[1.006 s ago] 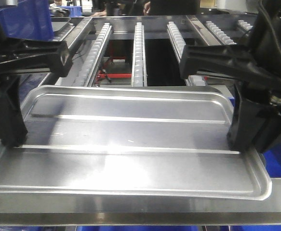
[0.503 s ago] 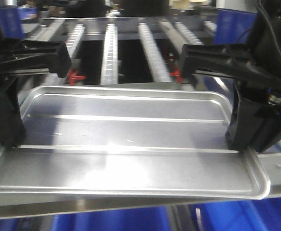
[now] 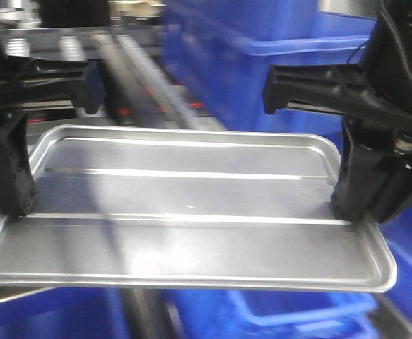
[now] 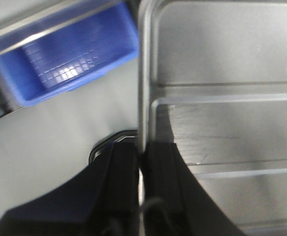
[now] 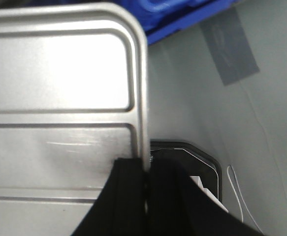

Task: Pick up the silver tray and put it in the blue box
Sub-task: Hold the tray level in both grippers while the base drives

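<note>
The silver tray (image 3: 184, 212) hangs level in the air between my two grippers. My left gripper (image 3: 11, 201) is shut on the rim of its left short end, and the jaws pinch that rim in the left wrist view (image 4: 142, 157). My right gripper (image 3: 350, 208) is shut on the rim of the right short end, as the right wrist view (image 5: 147, 169) shows. A large blue box (image 3: 262, 78) stands behind the tray at the upper right. Another blue crate (image 3: 276, 314) lies below the tray's front edge.
A metal roller rack (image 3: 85, 49) runs off at the back left, blurred. In the left wrist view an open blue crate (image 4: 69, 59) sits on the grey floor (image 4: 49, 128) beside the tray's edge. A grey tape patch (image 5: 229, 49) marks the floor at the right.
The whole background has swept to the left: the roller racks moved off to the far left and blue crates came into view behind and below the tray. Both grippers kept their hold.
</note>
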